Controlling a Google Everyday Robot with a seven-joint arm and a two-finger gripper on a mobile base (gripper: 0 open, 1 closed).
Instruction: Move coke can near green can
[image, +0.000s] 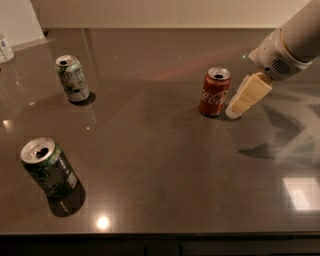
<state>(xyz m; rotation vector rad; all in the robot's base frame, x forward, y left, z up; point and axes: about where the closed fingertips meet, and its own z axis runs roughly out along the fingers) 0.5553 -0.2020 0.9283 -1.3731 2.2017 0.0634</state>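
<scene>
The red coke can (215, 92) stands upright on the dark table (150, 150), right of the middle. The dark green can (49, 169) stands at the front left, far from the coke can. My gripper (239, 106) comes in from the upper right on a white arm (292, 42). Its cream tip is well above the table, right next to the coke can's right side. I cannot tell whether it touches the can.
A paler silvery can with light green markings (73, 78) stands at the back left. A small white object (5, 49) sits at the far left edge. The table's front edge (160, 235) runs along the bottom.
</scene>
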